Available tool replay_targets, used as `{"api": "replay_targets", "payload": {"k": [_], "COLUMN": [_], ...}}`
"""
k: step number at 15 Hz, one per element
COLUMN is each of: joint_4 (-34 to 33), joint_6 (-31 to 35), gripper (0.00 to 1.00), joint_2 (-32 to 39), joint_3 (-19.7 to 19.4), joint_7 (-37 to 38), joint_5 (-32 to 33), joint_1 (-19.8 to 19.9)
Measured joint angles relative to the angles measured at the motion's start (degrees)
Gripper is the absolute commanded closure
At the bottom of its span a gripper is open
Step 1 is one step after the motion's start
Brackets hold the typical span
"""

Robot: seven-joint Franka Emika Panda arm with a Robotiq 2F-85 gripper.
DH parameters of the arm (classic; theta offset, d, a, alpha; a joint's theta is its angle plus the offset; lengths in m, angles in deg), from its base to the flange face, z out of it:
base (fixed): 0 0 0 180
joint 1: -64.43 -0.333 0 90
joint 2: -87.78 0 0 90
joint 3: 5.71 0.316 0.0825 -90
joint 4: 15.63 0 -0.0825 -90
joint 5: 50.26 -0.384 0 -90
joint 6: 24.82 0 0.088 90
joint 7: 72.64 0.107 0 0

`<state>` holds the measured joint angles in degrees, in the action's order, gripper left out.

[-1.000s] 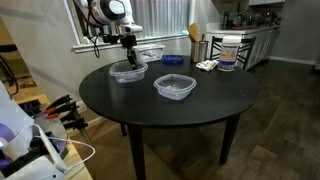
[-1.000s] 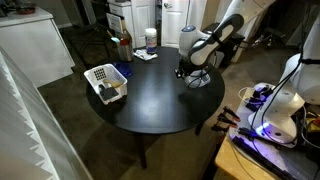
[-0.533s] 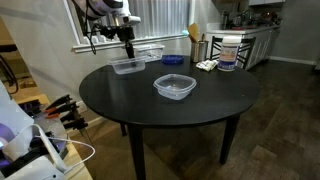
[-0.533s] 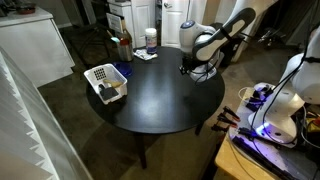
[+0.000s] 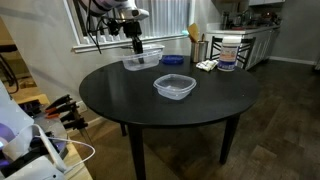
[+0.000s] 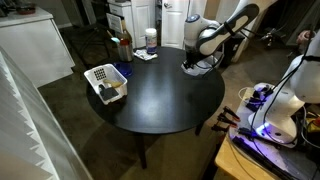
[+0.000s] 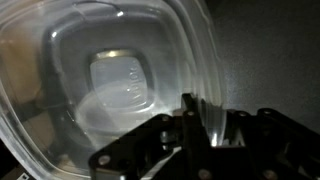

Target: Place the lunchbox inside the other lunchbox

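Note:
My gripper point(image 5: 136, 47) is shut on the rim of the lunchbox point(image 5: 143, 62), a clear rounded-square tub, and holds it tilted above the back of the round black table point(image 5: 150, 105). The other lunchbox point(image 5: 174, 87), its clear twin, stands open on the table's middle, in front of and to the right of the held one. In the wrist view the held tub point(image 7: 120, 80) fills the frame, with its rim pinched between the fingers point(image 7: 195, 125). The gripper point(image 6: 194, 58) with the tub point(image 6: 197, 67) also shows at the table's far edge in an exterior view.
A small blue dish point(image 5: 173, 60) lies at the back of the table. A white basket point(image 6: 105, 82) and bottles point(image 6: 124, 46) stand on the table's other side. A big jar point(image 5: 228, 52) sits on the table's back edge. Cables and gear lie on a bench point(image 5: 40, 140).
The gripper has lifted the lunchbox off the table and carried it up and sideways, toward the blue dish. The other lunchbox has not moved.

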<state>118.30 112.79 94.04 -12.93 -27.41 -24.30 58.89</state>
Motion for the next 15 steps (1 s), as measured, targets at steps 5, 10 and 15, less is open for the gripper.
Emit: {"api": "replay_targets", "payload": {"k": [5, 10, 15], "joint_4": [-1.9, -5.8, -9.8], "joint_6": [5.0, 7.7, 9.8], "gripper": [0.99, 0.99, 0.99], "joint_2": [1.0, 5.8, 11.2], "joint_3": [-0.4, -1.2, -2.5], "joint_7": [-10.0, -20.9, -28.5], "joint_5": [-0.2, -0.1, 0.0], "joint_1": [4.9, 6.8, 6.8]}}
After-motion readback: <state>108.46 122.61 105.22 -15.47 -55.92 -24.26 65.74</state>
